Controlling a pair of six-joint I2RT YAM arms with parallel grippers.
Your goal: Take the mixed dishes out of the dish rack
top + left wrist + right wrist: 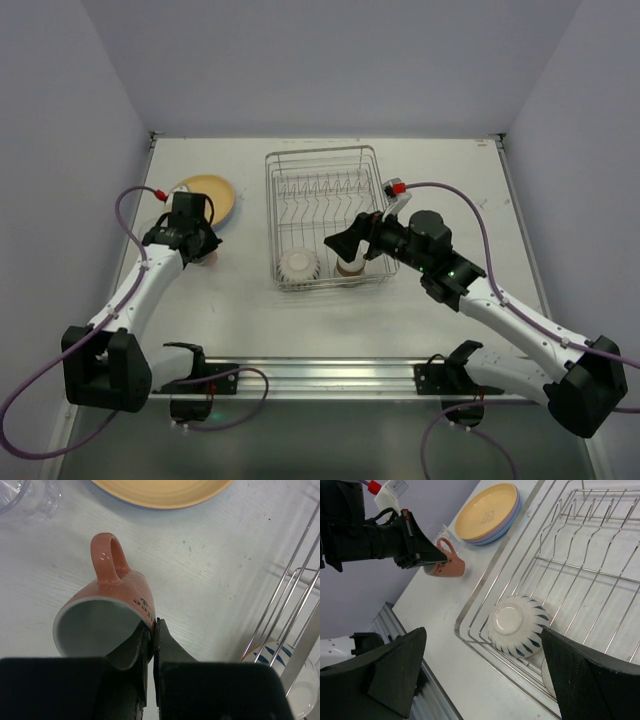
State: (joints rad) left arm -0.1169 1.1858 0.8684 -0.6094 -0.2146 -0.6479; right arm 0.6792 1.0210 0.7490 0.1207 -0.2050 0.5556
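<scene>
The silver wire dish rack (322,170) stands mid-table. An upturned white ribbed bowl (516,626) with blue marks lies in its near left corner, and a brown-and-cream cup (350,266) stands beside the bowl. My right gripper (346,245) hangs open over the rack, its fingers (395,665) wide apart and holding nothing. Left of the rack, my left gripper (153,630) is shut on the rim of the small pink mug (107,605). The mug is tilted low over the table, handle pointing away. A stack of plates (207,194), yellow on top, lies behind it.
A clear glass (22,497) stands on the table left of the plates. The rack's upright plate prongs (585,520) hold nothing. A metal rail (320,375) runs along the near table edge, and walls close in the back and both sides.
</scene>
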